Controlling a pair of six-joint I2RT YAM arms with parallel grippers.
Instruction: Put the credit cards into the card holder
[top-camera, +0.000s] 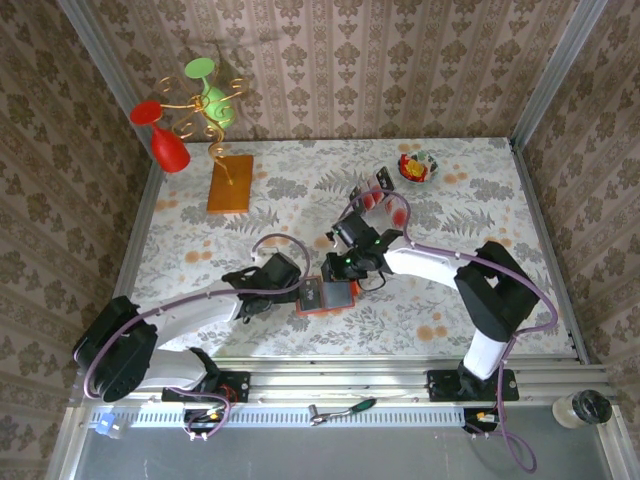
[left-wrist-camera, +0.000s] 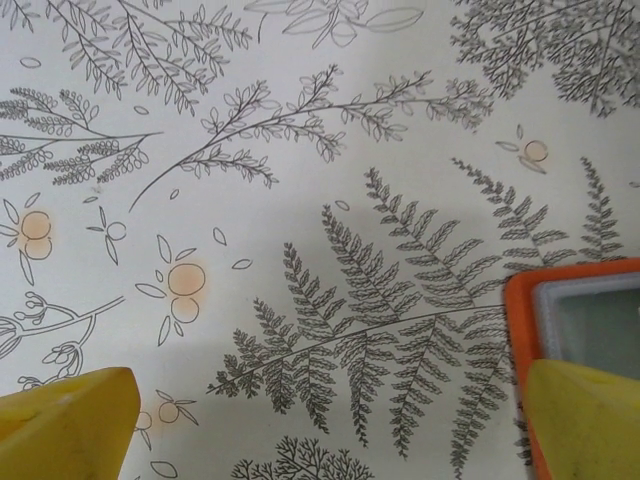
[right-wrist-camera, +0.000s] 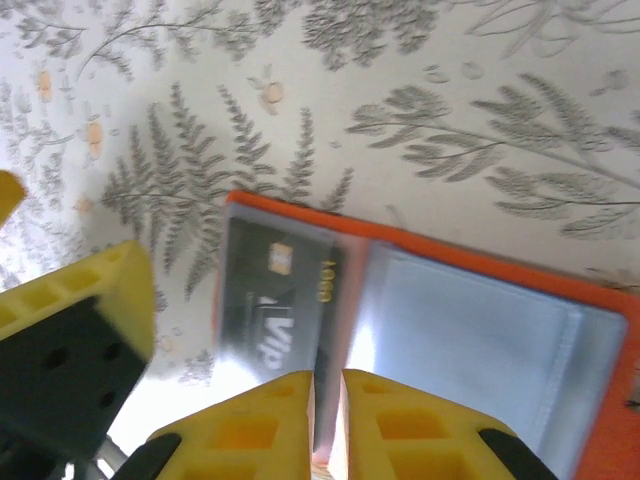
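1. Card holder (top-camera: 327, 297): the orange-red wallet lies open and flat on the fern-patterned table (top-camera: 470, 190), near the front edge and between the two arms. Its grey-blue lining faces up.

2. Right gripper (right-wrist-camera: 327, 425): the fingers are nearly closed and empty above a black credit card (right-wrist-camera: 265, 300), with only a thin gap between the pads. The card carries a chip and pale lettering and lies in the holder's left half, one long side along the orange rim. The fingers leave the card free, and it already lies flat in the holder.

3. Left gripper (left-wrist-camera: 325, 425): the jaws are spread wide and carry nothing. One yellow finger (left-wrist-camera: 585, 420) sits over the holder's corner, the other over bare table. In my judgement this is a move at the holder's side, not a brace. Actual contact cannot be confirmed.

4. Progress: insertion of this card looks complete. Much of the card is visible, but it lies in the left pocket.

5. Other credit cards (top-camera: 372, 190): a dark-and-red cluster lies beyond the right arm, too small to count.

6. Risk: the wallet may shift or fold if the left gripper knocks it.
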